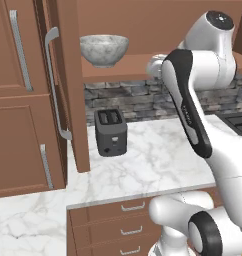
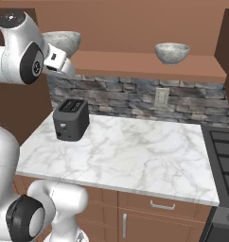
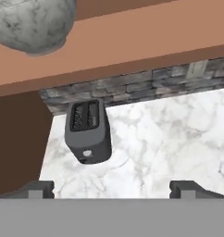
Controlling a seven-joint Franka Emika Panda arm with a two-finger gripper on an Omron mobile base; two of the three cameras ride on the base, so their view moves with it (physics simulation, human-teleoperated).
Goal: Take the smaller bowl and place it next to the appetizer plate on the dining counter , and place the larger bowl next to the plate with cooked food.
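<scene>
The larger bowl (image 1: 104, 50) stands on a brown shelf (image 1: 123, 67) above the counter. It is a deep marbled grey-white bowl, and it also sits at the top left of the hand view (image 3: 33, 23). The smaller bowl (image 2: 172, 52) stands further right on the same shelf (image 2: 149, 64). My gripper (image 3: 111, 189) is open, its fingertips (image 3: 40, 189) wide apart with nothing between them. My hand (image 2: 57, 60) hovers just in front of the larger bowl (image 2: 64, 41), apart from it. The appetizer plate, the plate with cooked food and the dining counter are out of view.
A dark toaster (image 1: 111, 131) stands on the marble counter with wooden drawers (image 2: 135, 156), below the larger bowl. An open cabinet door (image 1: 63, 85) juts out at the left. A stove (image 2: 223, 156) borders the counter at the right. A stone backsplash (image 2: 135, 97) runs behind.
</scene>
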